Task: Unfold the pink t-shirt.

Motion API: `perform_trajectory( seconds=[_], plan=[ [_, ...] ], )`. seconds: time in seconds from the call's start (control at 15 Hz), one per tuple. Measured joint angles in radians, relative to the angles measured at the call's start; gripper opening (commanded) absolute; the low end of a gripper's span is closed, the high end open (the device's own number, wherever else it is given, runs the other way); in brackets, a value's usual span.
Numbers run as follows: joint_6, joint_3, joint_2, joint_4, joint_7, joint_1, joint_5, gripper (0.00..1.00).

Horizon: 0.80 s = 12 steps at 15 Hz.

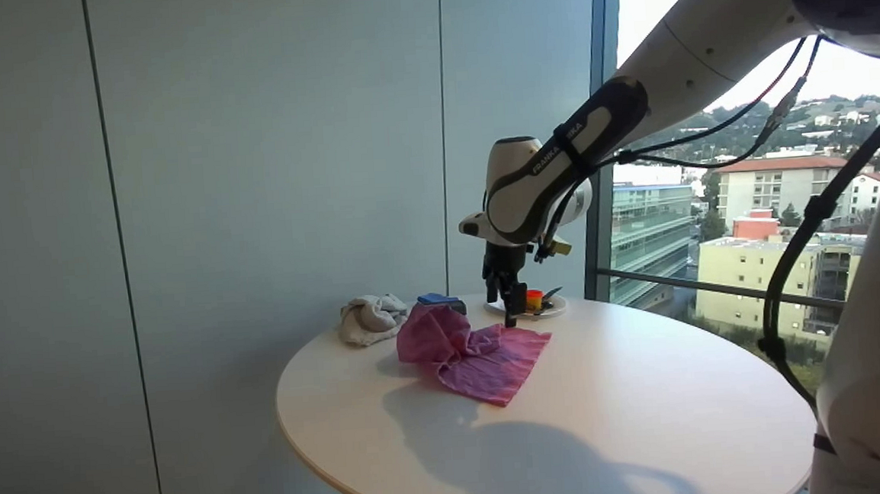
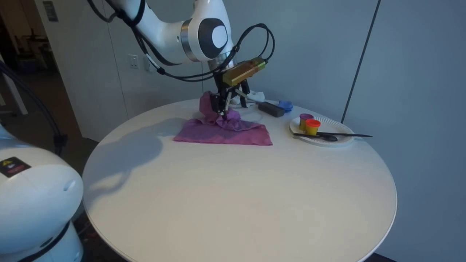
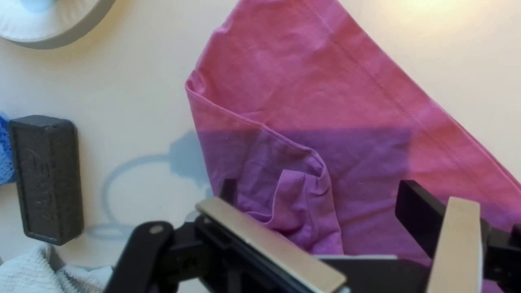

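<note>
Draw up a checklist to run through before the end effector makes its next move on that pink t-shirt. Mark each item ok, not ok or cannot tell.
1. End effector open: ok; its jaws stand apart.
2. Whole pink t-shirt spread flat: not ok; part lies spread, the rest is bunched.
3. Contact with the fabric: cannot tell; no view settles it.
4. Dark block apart from the pink t-shirt: ok; a gap shows.
5. White plate apart from it too: ok.
6. Pale cloth apart from it: cannot tell.

Table (image 2: 236, 200) common to all views
</note>
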Motion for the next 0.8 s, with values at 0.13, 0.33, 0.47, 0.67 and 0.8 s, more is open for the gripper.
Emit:
perform_trajectory(
  seconds=[0.13, 0.33, 0.47, 0.67, 0.8],
  plan=[
    [0.019, 0.001, 0.030, 0.004, -0.058, -0.001, 0.096, 1.00],
    [0.066, 0.009, 0.071, 0.018, -0.154, -0.001, 0.229, 1.00],
    [0.093, 0.017, 0.095, 0.029, -0.204, -0.004, 0.296, 1.00],
    [0.106, 0.030, 0.128, 0.049, -0.271, -0.014, 0.382, 1.00],
    [0.107, 0.041, 0.150, 0.061, -0.322, -0.025, 0.449, 0.97]
  ],
)
